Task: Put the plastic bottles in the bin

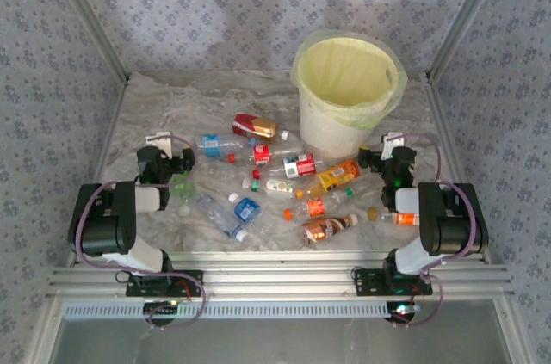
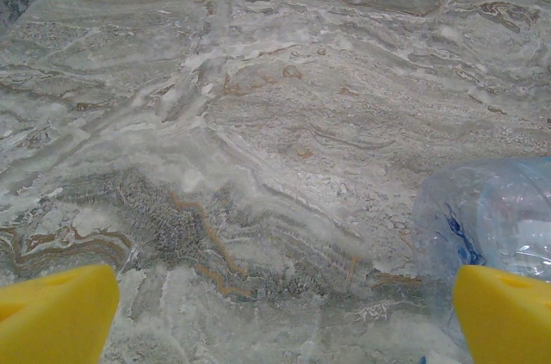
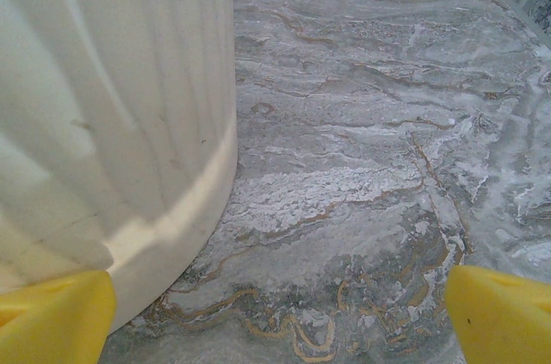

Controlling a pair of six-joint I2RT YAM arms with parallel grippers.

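Observation:
Several plastic bottles (image 1: 284, 176) with red, blue and orange labels lie scattered across the middle of the marble table. The bin (image 1: 347, 93), a cream bucket lined with a pale yellow-green bag, stands at the back right. My left gripper (image 1: 170, 156) hovers at the left of the pile, open; a clear bottle (image 2: 495, 218) lies just past its right fingertip (image 2: 504, 312). My right gripper (image 1: 385, 156) sits at the right, open, with the bin's wall (image 3: 112, 123) just ahead of its left fingertip (image 3: 56, 317). Nothing lies between either pair of fingers.
Patterned walls and metal frame posts (image 1: 86, 20) enclose the table on three sides. Bare marble (image 1: 198, 93) stretches behind the bottles at the back left. An orange-capped bottle (image 1: 396, 217) lies beside the right arm.

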